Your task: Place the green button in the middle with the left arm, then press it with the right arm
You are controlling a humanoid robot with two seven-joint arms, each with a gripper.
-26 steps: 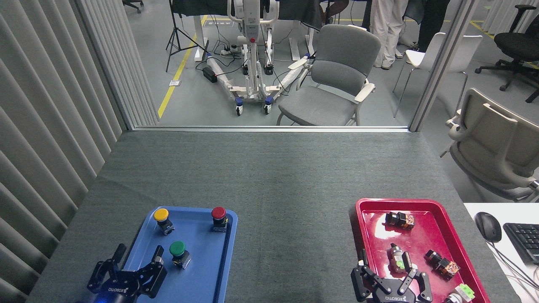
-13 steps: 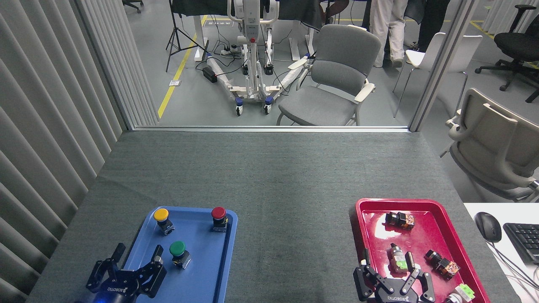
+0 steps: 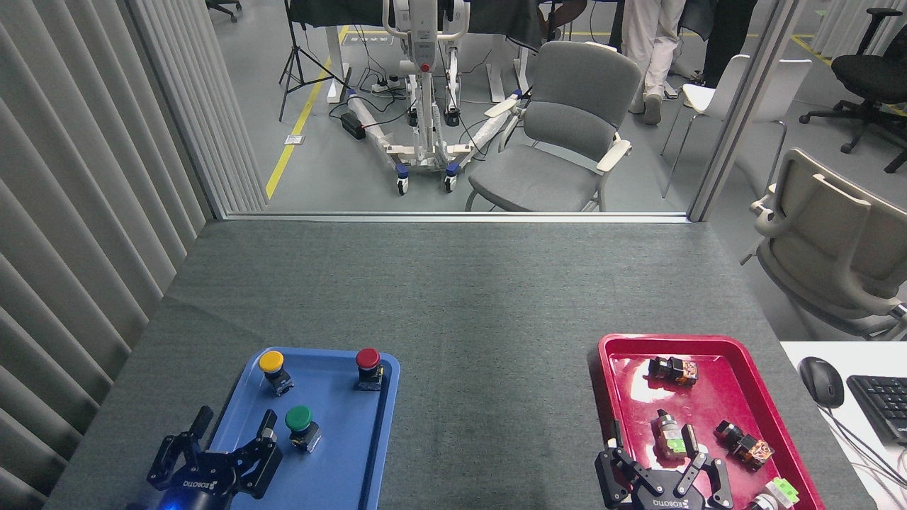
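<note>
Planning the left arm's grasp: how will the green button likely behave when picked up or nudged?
The green button has a wide domed cap over a narrower base, so it looks top-heavy and may tip if nudged high. The smooth, rounded cap could slip from pincer fingers; the blockier base seems safer. It looks rigid and small, probably light, and may slide on the blue tray.

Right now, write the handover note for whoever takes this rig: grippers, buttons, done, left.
Left gripper: open, empty, at the blue tray's near-left edge, just left of the green button.
Right gripper: open, empty, over the red tray's near end.
Green button: upright in the blue tray, nearer than the yellow button and red button.
Done: nothing; the middle is bare.
Left: grasp, place in the middle, press with the right gripper.
</note>
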